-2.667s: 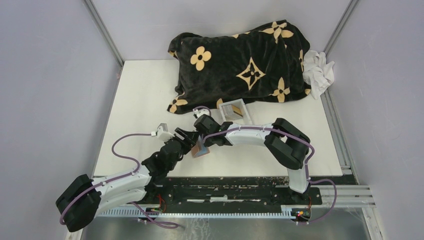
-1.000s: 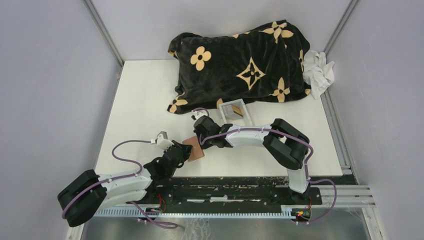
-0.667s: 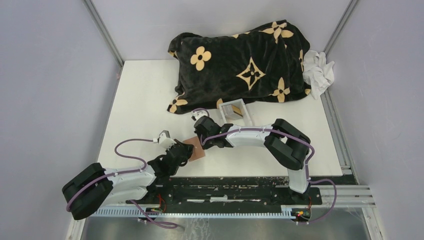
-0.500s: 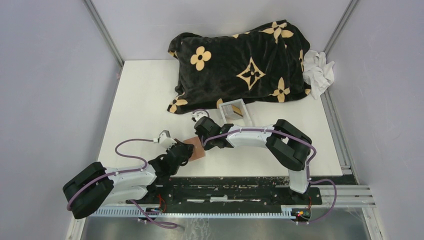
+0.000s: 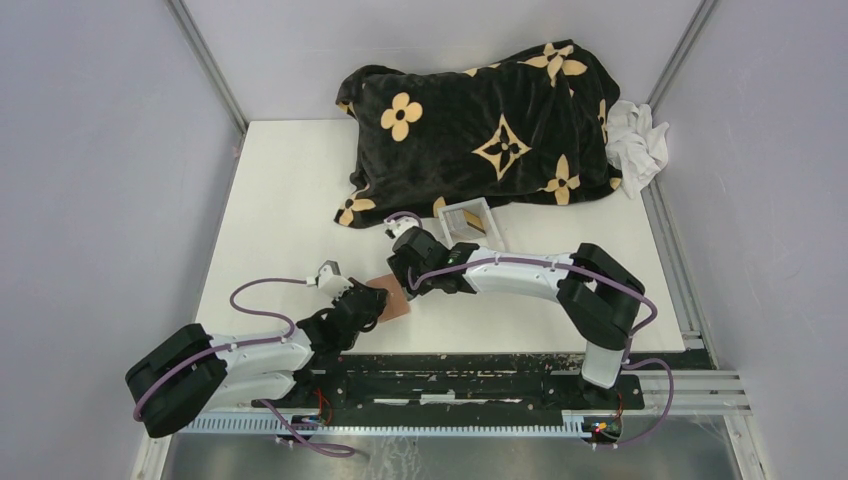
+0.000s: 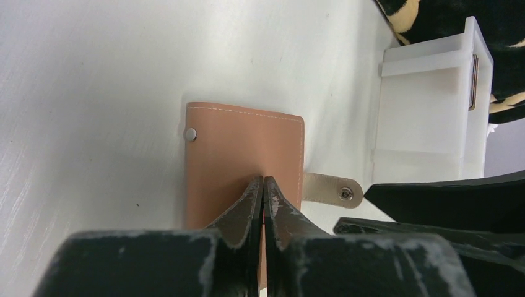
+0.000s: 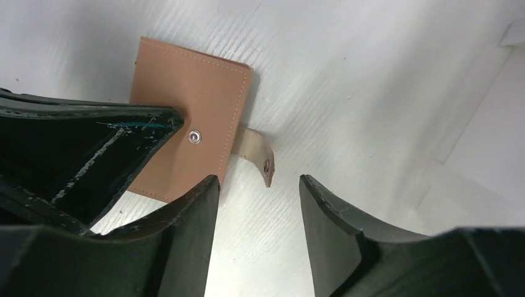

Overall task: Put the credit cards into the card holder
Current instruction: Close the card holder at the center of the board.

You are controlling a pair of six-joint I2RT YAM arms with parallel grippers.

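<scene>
Both arms were built alike: the left arm (image 5: pixel 235 362) and the right arm (image 5: pixel 520 275) had smooth white link shells set between bulky matte-black joint housings. A thin purple left cable (image 5: pixel 262 283) looped free of the left arm, and a purple right cable (image 5: pixel 490 260) followed the right arm's white link. A small white left camera block (image 5: pixel 327 270) sat at one wrist and a right camera block (image 5: pixel 402 229) at the other. The left fingers (image 6: pixel 238 213) were black, tapering to thin tips, with edges worn grey-white. The right fingers (image 7: pixel 186 235) were black, broad and curved, faintly glossy, with fine pale scratches.
</scene>
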